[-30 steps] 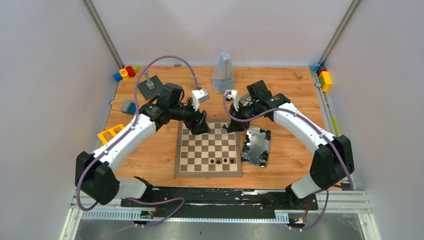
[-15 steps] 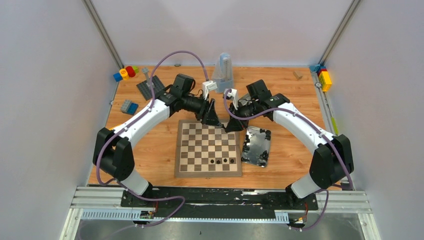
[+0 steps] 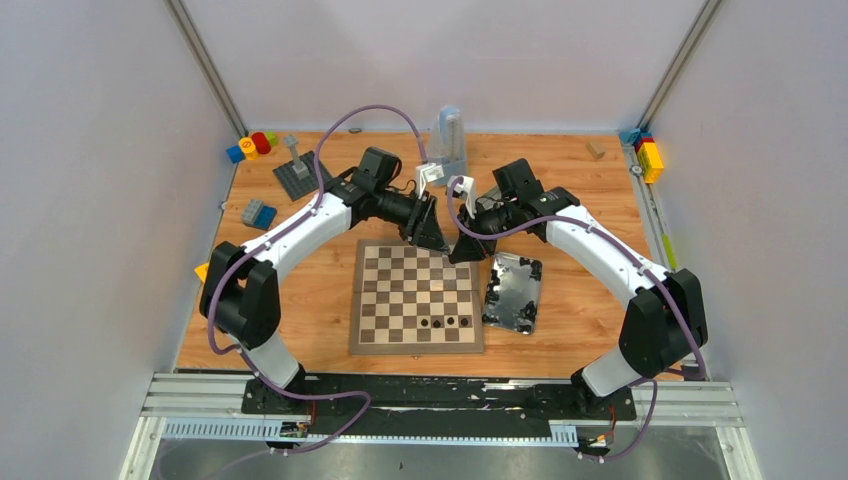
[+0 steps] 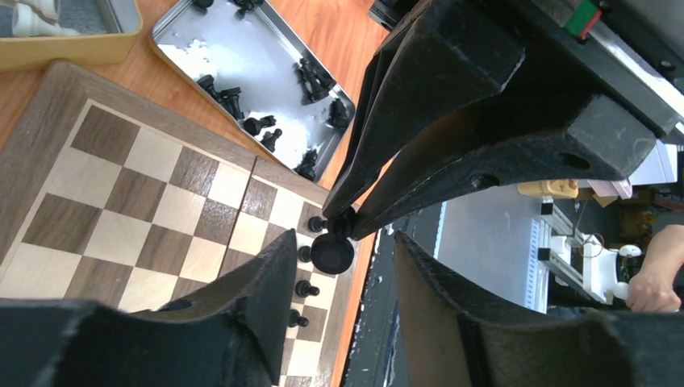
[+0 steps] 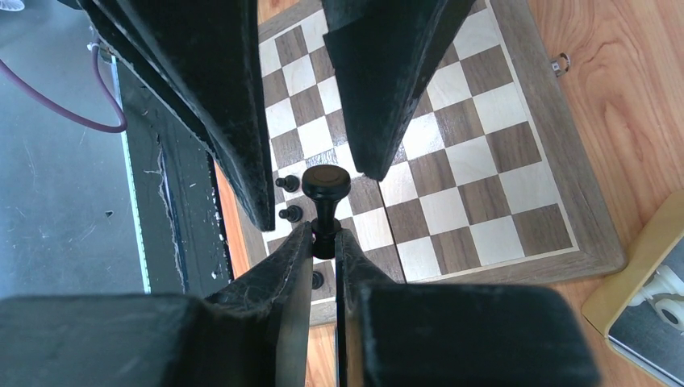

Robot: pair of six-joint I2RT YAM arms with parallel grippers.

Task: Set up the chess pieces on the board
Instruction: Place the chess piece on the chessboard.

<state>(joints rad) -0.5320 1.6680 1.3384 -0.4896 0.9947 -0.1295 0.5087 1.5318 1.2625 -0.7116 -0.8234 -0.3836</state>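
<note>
The wooden tabletop [image 3: 300,300] carries the chessboard [image 3: 400,290] at its middle. A shiny metal tin [image 3: 505,305] with loose black pieces lies just beside the board's right edge. A second, tan-walled tin [image 4: 81,48] with cream pieces sits off the board's far edge.

Both arms meet above that far edge. The right end effector [image 5: 324,232] is clamped on a black chess piece [image 5: 326,185] and holds it in the air by its narrow end. The wide round end of the piece points toward the other arm. The left end effector [image 3: 430,240] is open, one finger on each side of the piece, neither touching it.

This looks like a hand-over. Four small black pieces [image 3: 449,321] already stand in the board's near rows, so most of the setup remains.

The held piece is probably light, hard and glossy. It could slip or twist under a loose pinch. The best hold seems to be the bare stem just behind the round end, squeezed squarely and clear of the right fingertips.
</note>
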